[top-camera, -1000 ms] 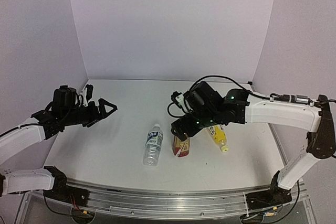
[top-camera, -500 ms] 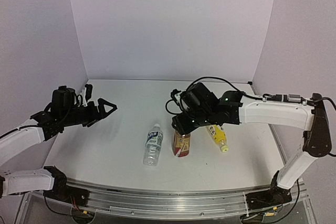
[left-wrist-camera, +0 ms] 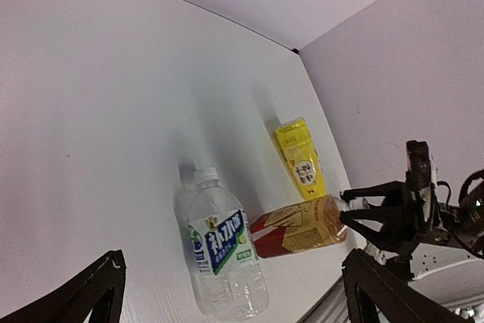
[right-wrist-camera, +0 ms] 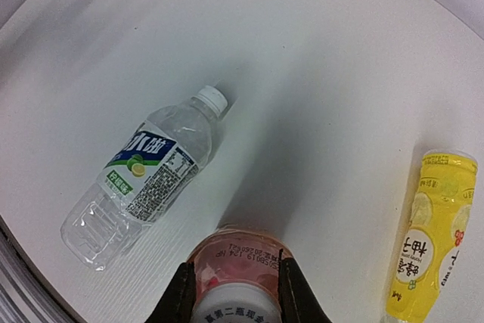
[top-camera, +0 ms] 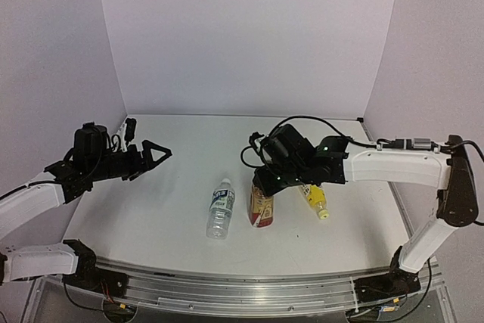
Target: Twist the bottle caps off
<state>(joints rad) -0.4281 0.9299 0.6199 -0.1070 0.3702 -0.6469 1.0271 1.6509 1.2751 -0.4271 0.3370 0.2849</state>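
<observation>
The broad white table [top-camera: 151, 202] took up most of what I could see, with two white-and-black arms reaching over it from the near edge. The right arm [top-camera: 393, 163] stretched in low toward the middle. The left arm [top-camera: 30, 202] hung well apart from everything, its left gripper [top-camera: 155, 158] raised above the table with the fingers spread wide and nothing between them. Three bottles lay in a loose row near the table's centre: a clear plastic bottle with a blue-and-white label [top-camera: 220, 208] on the left, a short amber plastic bottle with a red-and-beige label [top-camera: 262, 208] just beside it, and a slim yellow plastic bottle [top-camera: 315, 197] to the right. The amber bottle's long axis ran roughly near to far, base toward the arms' bases and neck pointing away, so its cap end sat right under the right gripper [right-wrist-camera: 236, 293]. I could not tell whether that end was lifted off the table. In the wrist view the fingers [right-wrist-camera: 181, 296] stood narrow, pressed to either side of the neck around the small white cap [right-wrist-camera: 234, 304], and I judged that a grip on the bottle's top. The right arm was plainly the nearer one. The clear bottle and the yellow bottle lay untouched, caps on. To my eye, the twist would want the amber bottle's body steadied, and the left gripper was far off for that.
</observation>
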